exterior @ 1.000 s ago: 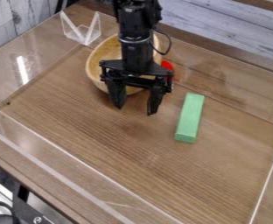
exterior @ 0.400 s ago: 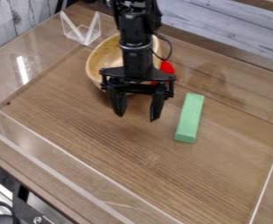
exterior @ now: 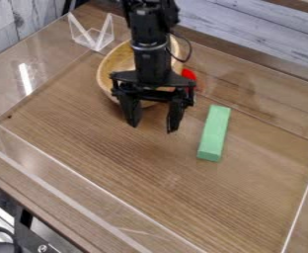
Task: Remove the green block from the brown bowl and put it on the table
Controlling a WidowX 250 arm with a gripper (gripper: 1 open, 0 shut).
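Observation:
The green block [exterior: 215,134] lies flat on the table [exterior: 104,158], right of centre, pointing away from the camera. Behind it to the left stands the brown bowl [exterior: 115,65], partly hidden by the arm. My gripper [exterior: 153,119] points straight down just in front of the bowl and left of the block, a short gap from it. Its black fingers [exterior: 178,115] stand open with nothing between them.
A rounded red object [exterior: 188,73] shows at the bowl's right side behind the arm. Low clear plastic walls [exterior: 64,183] run along the table's edges. A small clear stand [exterior: 88,36] sits at the back left.

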